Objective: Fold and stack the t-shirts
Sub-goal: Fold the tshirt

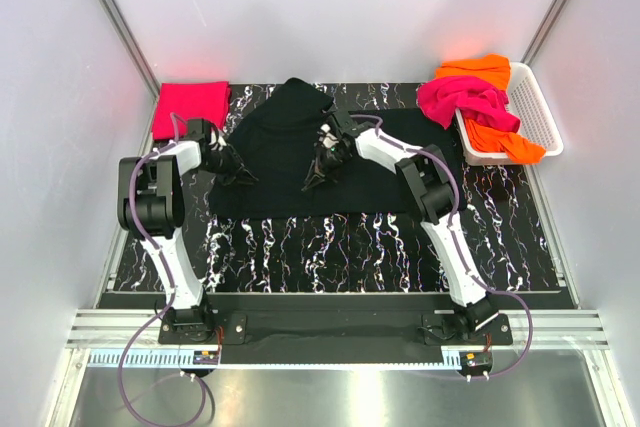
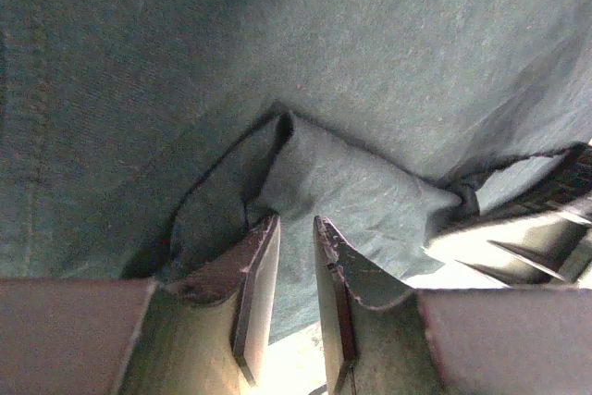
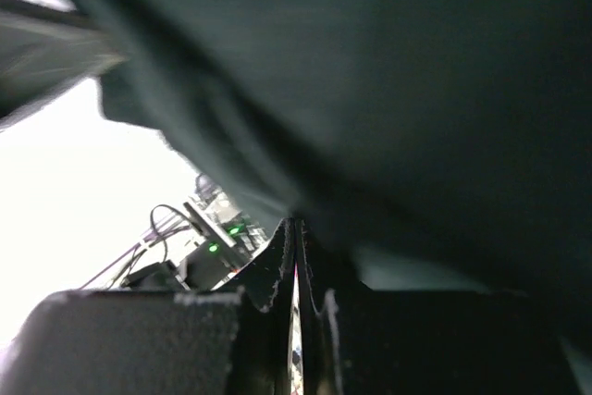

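black t-shirt [image 1: 285, 152] lies on the far half of the table [image 1: 330, 247]; right gripper [image 3: 296, 225] closed, seemingly pinching it; left gripper [image 2: 296, 222] slightly parted at a fold.

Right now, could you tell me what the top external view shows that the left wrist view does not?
Only the top external view shows the folded red-pink t-shirt at the far left, and the white basket at the far right holding the magenta t-shirt and orange t-shirt. Only the left wrist view shows a raised fold of cloth just ahead of slightly parted fingers. Both show the left end effector at the black t-shirt.
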